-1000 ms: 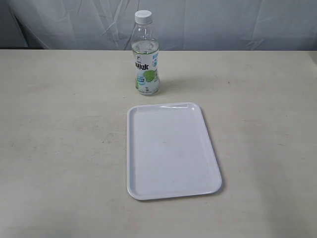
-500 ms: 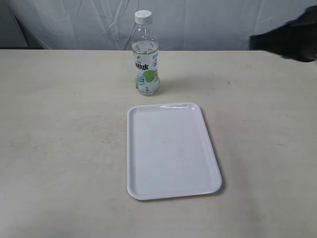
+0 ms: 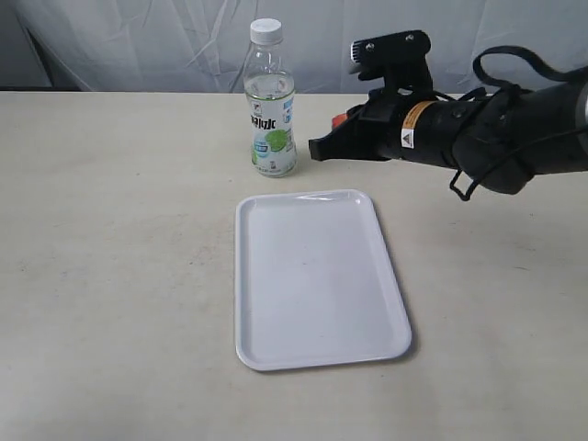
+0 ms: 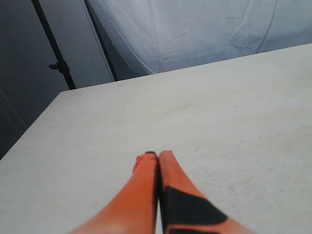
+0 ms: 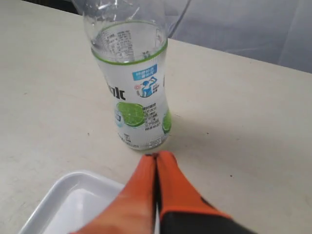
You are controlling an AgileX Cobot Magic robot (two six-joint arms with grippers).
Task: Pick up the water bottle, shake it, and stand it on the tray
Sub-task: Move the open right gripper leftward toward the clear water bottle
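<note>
Water bottle [image 3: 270,101] stands upright on the table [image 3: 110,230], just beyond the white tray's [image 3: 317,276] far end, not touching it. Beside it hangs the right gripper [image 3: 319,147], jaws pressed together. The left gripper [image 4: 157,155], jaws likewise closed, hangs over table.

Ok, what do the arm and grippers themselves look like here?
The right arm is black, with looping black cables, an orange band and a triangle warning sticker. Both the left gripper and right gripper have tapered orange fingers with black patches.
</note>
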